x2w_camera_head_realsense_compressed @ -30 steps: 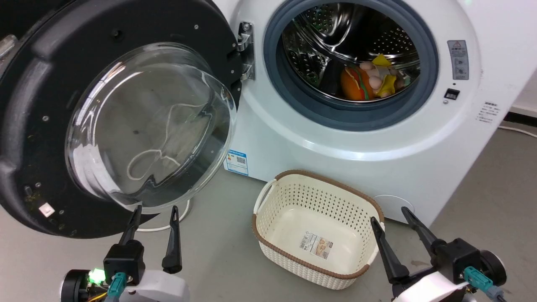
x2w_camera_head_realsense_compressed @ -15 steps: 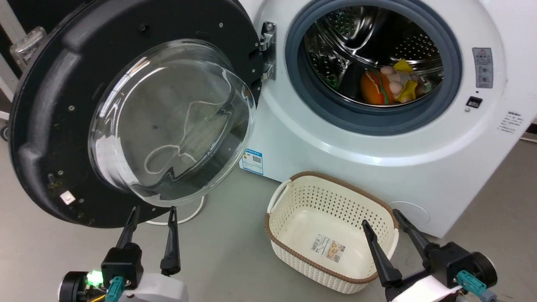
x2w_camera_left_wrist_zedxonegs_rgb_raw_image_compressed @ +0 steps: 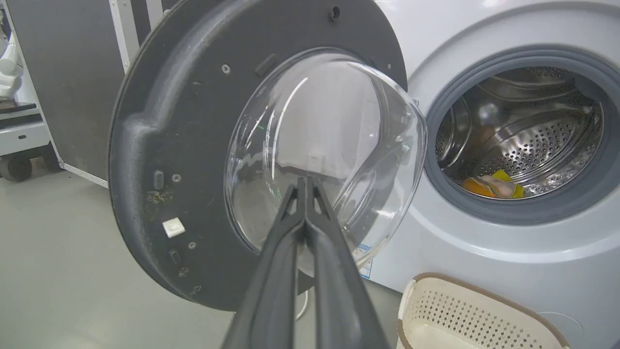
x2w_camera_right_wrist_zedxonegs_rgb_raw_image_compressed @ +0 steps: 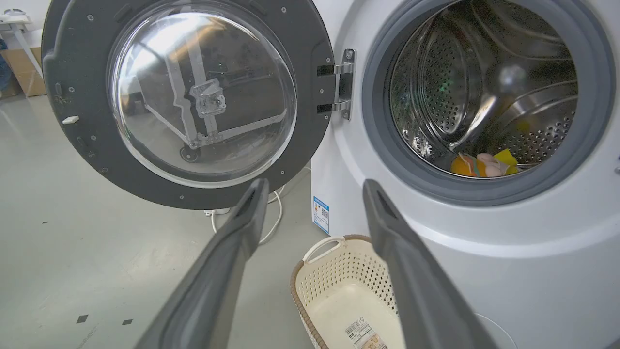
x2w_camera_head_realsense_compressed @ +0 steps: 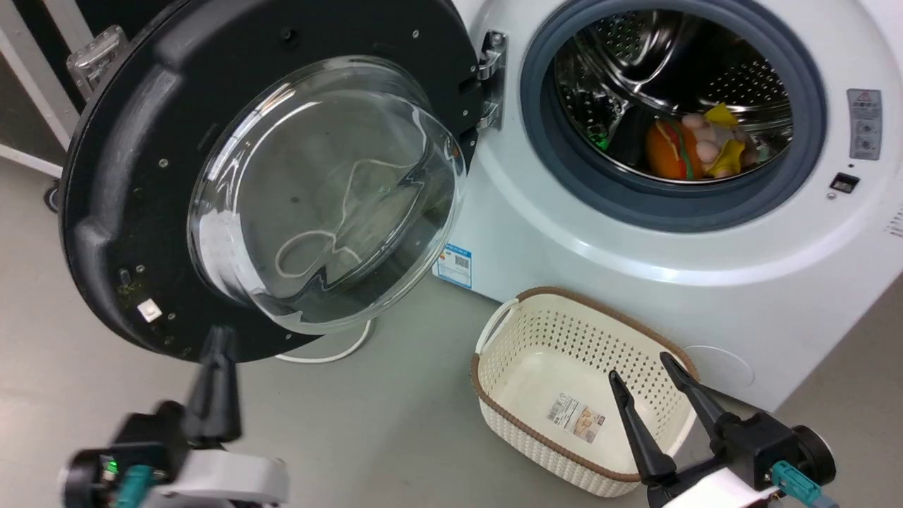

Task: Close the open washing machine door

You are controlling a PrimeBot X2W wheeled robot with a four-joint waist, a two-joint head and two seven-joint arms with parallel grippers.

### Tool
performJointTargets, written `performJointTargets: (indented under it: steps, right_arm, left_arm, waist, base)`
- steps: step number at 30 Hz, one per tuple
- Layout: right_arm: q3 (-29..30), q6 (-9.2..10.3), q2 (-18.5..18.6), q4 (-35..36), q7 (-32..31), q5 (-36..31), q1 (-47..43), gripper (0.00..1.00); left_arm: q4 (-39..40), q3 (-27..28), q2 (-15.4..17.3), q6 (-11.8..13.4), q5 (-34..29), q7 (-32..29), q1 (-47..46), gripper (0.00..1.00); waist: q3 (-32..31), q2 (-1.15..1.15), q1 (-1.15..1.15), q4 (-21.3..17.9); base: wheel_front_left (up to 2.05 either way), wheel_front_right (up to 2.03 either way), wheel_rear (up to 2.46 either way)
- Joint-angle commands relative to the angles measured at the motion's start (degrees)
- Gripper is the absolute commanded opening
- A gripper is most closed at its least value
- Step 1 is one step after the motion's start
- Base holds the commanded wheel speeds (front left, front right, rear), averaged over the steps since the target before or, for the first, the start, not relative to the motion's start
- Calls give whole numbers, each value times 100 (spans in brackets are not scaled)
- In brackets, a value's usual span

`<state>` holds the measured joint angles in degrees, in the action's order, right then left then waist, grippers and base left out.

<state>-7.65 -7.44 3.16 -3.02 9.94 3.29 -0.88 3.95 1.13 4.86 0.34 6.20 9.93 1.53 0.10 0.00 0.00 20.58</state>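
The washing machine door (x2w_camera_head_realsense_compressed: 127, 176) is a round glossy black disc with a bulging clear glass window (x2w_camera_head_realsense_compressed: 324, 190). It stands swung wide open to the left of the drum opening (x2w_camera_head_realsense_compressed: 670, 106), held by a metal hinge (x2w_camera_head_realsense_compressed: 492, 79). My left gripper (x2w_camera_head_realsense_compressed: 219, 342) is blurred, shut on nothing, just below the door's lower rim. In the left wrist view the door (x2w_camera_left_wrist_zedxonegs_rgb_raw_image_compressed: 169, 145) fills the middle, and the left gripper (x2w_camera_left_wrist_zedxonegs_rgb_raw_image_compressed: 304, 183) has its tips together in front of the glass. My right gripper (x2w_camera_head_realsense_compressed: 640, 368) stands open over the basket; the right wrist view shows the gripper (x2w_camera_right_wrist_zedxonegs_rgb_raw_image_compressed: 315, 186) apart from the door (x2w_camera_right_wrist_zedxonegs_rgb_raw_image_compressed: 312, 43).
A cream perforated basket (x2w_camera_head_realsense_compressed: 518, 423) with a brown rim sits on the grey floor before the white machine (x2w_camera_head_realsense_compressed: 635, 282). Soft toys (x2w_camera_head_realsense_compressed: 695, 148) lie inside the steel drum. A white cable (x2w_camera_head_realsense_compressed: 331, 356) loops on the floor under the door. A dark panel (x2w_camera_left_wrist_zedxonegs_rgb_raw_image_compressed: 58, 82) stands behind the door.
The camera has turned, shifting the whole picture rightward. My left gripper's fingers have gone from open to shut, and the arm has moved a little left. The door and right gripper stand as before.
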Motion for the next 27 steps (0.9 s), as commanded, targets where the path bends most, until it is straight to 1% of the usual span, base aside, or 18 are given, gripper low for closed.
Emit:
performJointTargets:
  steps: [1,6,9,12,15,17,22,25,27]
  right_arm:
    - [7,-3,-19,17,61,9,-59,100]
    - [-7,-3,9,73,121,-67,-65,100]
    - [-40,-3,69,87,157,-72,0,100]
    - [-73,-4,130,94,193,-57,81,100]
    - [-121,-4,183,93,228,-33,165,100]
    - [-159,-4,218,91,252,-13,219,100]
    - [-219,-4,283,99,312,38,351,100]
    - [-263,-4,320,92,348,62,398,100]
    - [-266,-4,337,80,372,74,411,100]
  left_arm:
    - [101,106,74,-62,68,62,-101,0]
    - [364,675,335,-286,544,122,-530,0]
    - [344,1062,555,-364,1002,117,-943,0]
    - [161,1460,816,-408,1605,-103,-1482,0]
    - [-211,1803,1147,-422,2171,-457,-2048,0]
    - [-583,2023,1343,-358,2559,-771,-2408,0]
    - [-1615,2607,1769,-63,3496,-1521,-3209,0]
    - [-2219,2969,1889,147,4185,-2079,-3606,0]
    - [-2527,3183,1897,324,4667,-2523,-3824,0]
  waist:
    - [51,0,0,50]
    - [284,0,0,55]
    - [431,0,0,30]
    - [568,0,0,14]
    - [693,0,0,-11]
    - [774,0,0,-32]
    - [953,0,0,-92]
    - [1032,0,0,-126]
    - [1072,0,0,-127]
  base:
    - [0,0,0]
    - [0,0,0]
    - [0,0,0]
    - [0,0,0]
    - [0,0,0]
    - [0,0,0]
    - [0,0,0]
    - [0,0,0]
    - [0,0,0]
